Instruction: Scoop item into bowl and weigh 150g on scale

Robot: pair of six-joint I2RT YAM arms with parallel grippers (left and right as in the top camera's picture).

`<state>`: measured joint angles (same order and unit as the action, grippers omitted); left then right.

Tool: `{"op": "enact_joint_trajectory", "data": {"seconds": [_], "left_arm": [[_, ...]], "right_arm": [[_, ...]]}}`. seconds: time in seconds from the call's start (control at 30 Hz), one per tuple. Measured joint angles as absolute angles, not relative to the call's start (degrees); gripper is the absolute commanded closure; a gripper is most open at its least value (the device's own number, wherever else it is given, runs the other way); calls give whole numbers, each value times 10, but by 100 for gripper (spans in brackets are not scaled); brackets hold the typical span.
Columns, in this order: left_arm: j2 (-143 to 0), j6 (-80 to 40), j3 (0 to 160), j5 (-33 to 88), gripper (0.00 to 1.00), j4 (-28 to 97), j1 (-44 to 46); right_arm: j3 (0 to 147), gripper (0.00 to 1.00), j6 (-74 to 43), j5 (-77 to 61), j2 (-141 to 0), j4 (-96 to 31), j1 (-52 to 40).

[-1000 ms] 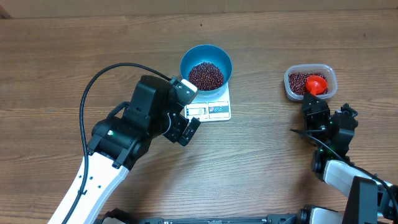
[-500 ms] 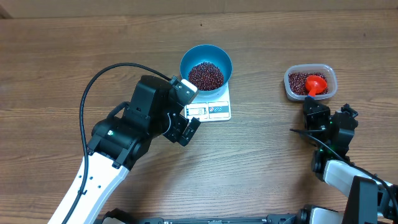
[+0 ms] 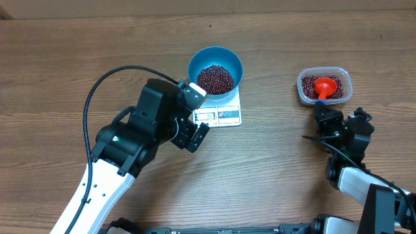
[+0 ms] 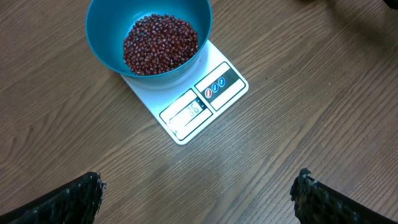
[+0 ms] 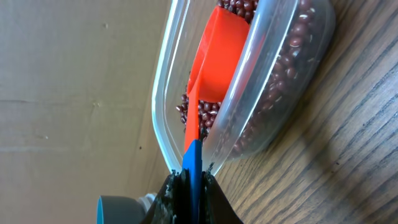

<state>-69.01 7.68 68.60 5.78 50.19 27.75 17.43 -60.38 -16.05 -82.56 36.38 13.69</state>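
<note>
The blue bowl [image 3: 195, 65] [image 4: 99, 31] stands on the white scale [image 3: 227, 116] [image 4: 180, 127] and holds a heap of dark red beans [image 3: 215, 78] [image 4: 160, 43]. My left gripper [image 3: 194, 116] [image 4: 196, 205] hovers open just left of the scale, holding nothing. To the right, a clear tub [image 3: 300, 91] [image 5: 267, 99] holds more beans [image 3: 311, 83] [image 5: 286, 68] and an orange-red scoop [image 3: 325, 86] [image 5: 214, 56]. My right gripper [image 3: 323, 112] [image 5: 193, 180] sits at the tub's near rim, shut on the scoop's blue handle [image 5: 193, 158].
The wooden table's far edge runs along the top of the overhead view. A black cable [image 3: 107, 78] loops off the left arm over the table's left side. The scale's display [image 4: 188, 111] faces my left gripper.
My right gripper has closed on the scoop's handle, and the scoop has shifted slightly left and farther into the tub. The left arm has stayed still.
</note>
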Motion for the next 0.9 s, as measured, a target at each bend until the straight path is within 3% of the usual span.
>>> {"op": "enact_joint_trajectory", "data": {"seconds": [0.3,0.67,0.9], "left_arm": [[-690,77,686,58,1,502,277],[-690,77,686,58,0,502,277],[-690,77,686,58,0,502,277]], "right_arm": [[187,96,-525,-180,-776,240,161],[355,96,-312,-182,-732,-115,184],[443,96,-202,-144,-732,-167,184]]}}
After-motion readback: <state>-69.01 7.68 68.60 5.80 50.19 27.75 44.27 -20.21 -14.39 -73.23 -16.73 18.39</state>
